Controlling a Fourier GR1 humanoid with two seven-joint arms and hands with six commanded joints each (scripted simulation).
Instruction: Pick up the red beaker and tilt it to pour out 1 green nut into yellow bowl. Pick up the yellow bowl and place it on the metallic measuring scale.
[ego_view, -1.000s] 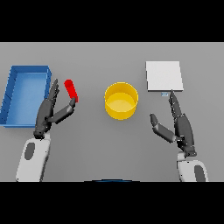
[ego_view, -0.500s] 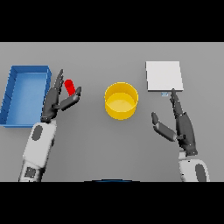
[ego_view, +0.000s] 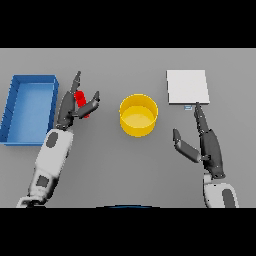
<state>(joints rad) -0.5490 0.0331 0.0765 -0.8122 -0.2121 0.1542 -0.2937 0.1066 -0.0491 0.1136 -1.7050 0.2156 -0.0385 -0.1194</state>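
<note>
Left hand (ego_view: 70, 107): fingers apart, straddling red beaker (ego_view: 80, 101). Right hand (ego_view: 209, 146): fingers spread, near scale (ego_view: 187, 87). Yellow bowl (ego_view: 138, 115): centre.

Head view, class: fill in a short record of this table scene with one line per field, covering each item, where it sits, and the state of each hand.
red beaker: between fingers and thumb of the left hand, right of the tray
left hand: fingers straight, reaching around the beaker, not closed on it
yellow bowl: centre of the table, on the surface, untouched
measuring scale: far right, pale square, nothing on it
blue tray: far left
right hand: open, near the scale, holding nothing
</note>
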